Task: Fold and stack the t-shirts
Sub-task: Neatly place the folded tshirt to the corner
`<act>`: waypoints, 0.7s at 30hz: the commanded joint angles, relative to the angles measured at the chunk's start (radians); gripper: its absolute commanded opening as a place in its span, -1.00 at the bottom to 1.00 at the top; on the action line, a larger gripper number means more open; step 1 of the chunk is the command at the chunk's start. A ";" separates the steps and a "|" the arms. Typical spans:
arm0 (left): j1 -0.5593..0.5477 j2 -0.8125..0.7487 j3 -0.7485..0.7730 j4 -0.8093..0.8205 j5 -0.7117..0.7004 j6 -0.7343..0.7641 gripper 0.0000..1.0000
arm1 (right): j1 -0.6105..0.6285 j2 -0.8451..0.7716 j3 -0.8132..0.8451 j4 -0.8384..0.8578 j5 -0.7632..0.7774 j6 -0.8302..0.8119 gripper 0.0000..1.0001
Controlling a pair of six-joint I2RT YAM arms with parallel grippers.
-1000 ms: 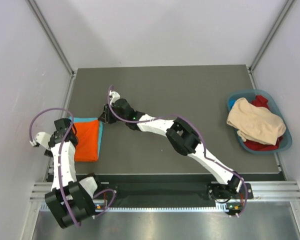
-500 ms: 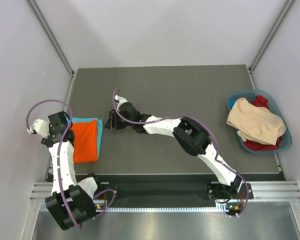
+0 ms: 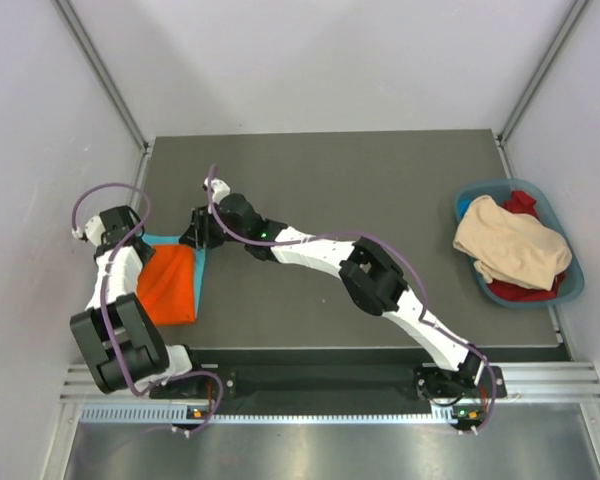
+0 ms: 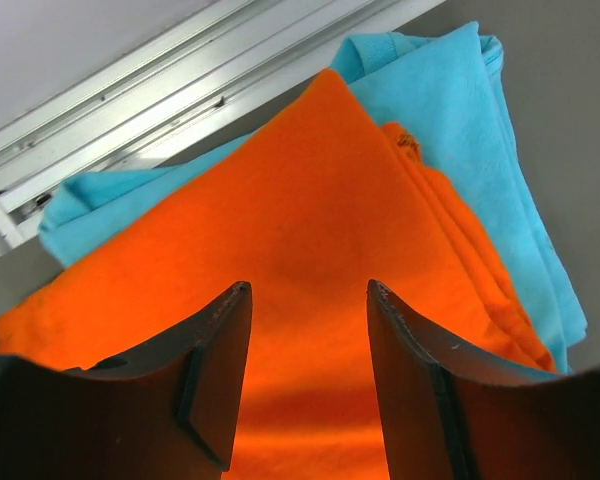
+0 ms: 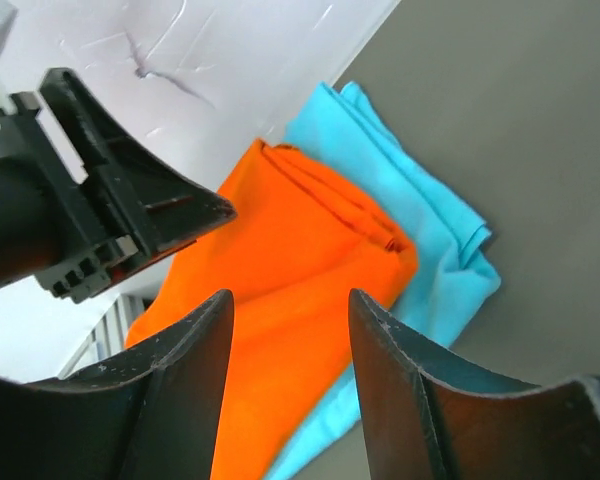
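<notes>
The orange t-shirt point(image 3: 168, 285) lies folded on top of the folded turquoise t-shirt point(image 3: 199, 268) at the table's left edge. My left gripper point(image 3: 128, 243) hovers over the stack's far left corner, open, with only orange cloth point(image 4: 310, 220) showing between its fingers point(image 4: 220, 340). The turquoise shirt point(image 4: 450, 100) sticks out beyond it. My right gripper point(image 3: 193, 237) is at the stack's far right corner, also open and holding nothing. In the right wrist view, the orange shirt point(image 5: 280, 250) and turquoise shirt point(image 5: 430, 230) lie under the gripper point(image 5: 290, 305).
A blue basket point(image 3: 572, 270) stands at the table's right edge, holding a beige cloth point(image 3: 510, 245) and a red one point(image 3: 525, 205). The dark table point(image 3: 360, 190) has metal rails along its left and near edges. Grey walls close in both sides.
Both grippers have opened and let go of the cloth. The left gripper has drawn back to the far left corner. The right gripper has shifted left, over the stack's far right corner.
</notes>
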 commanded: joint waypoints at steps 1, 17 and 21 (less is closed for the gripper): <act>0.006 0.059 0.059 0.085 0.017 0.034 0.09 | 0.003 0.052 0.074 -0.022 0.024 -0.024 0.01; 0.008 0.148 0.056 0.134 0.031 0.052 0.11 | 0.003 0.141 0.153 -0.006 0.050 0.023 -0.01; 0.008 0.144 0.051 0.145 0.034 0.057 0.11 | 0.001 0.152 0.153 0.005 0.057 0.042 -0.04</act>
